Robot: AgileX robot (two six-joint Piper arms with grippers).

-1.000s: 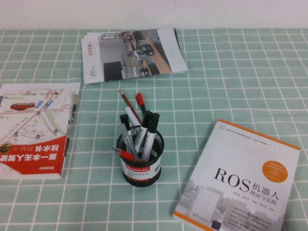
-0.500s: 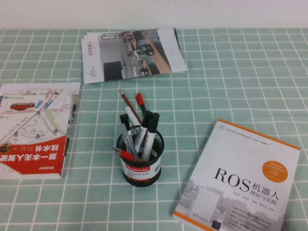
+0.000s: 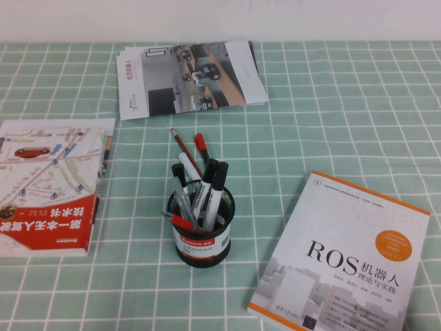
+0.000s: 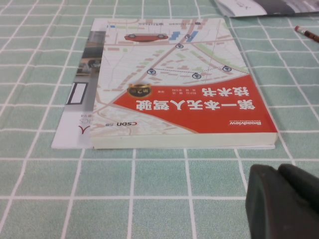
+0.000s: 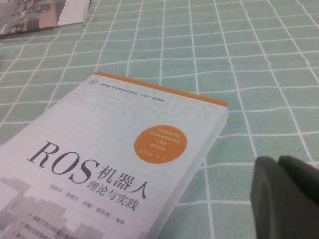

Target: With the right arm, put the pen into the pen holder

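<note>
Green checked cloth covers the bench [image 3: 358, 103], with a pale wall behind it. Near the middle stands the pen holder [image 3: 201, 231], a black mesh cup with a red-and-white label, upright and packed with markers. One pen [image 3: 180, 221] with a red cap leans across the cup's front rim, resting inside it; a second red-capped pen [image 3: 200, 146] rises behind the cup, beside a thin red pencil [image 3: 185, 148]. Several black-capped white markers [image 3: 214, 196] stand tilted in the cup too.

A red and white book [image 3: 48, 186] lies flat to the left of the cup, a white and orange ROS book [image 3: 344, 255] to the right, and a stack of brochures [image 3: 189, 77] farther back.

Neither arm shows in the high view. The left hand [image 4: 283, 201] hangs low over the cloth just beside the red book's edge, its fingers pressed together, grasping nothing. The right hand [image 5: 286, 196] hovers near the ROS book's corner, clenched and empty.
</note>
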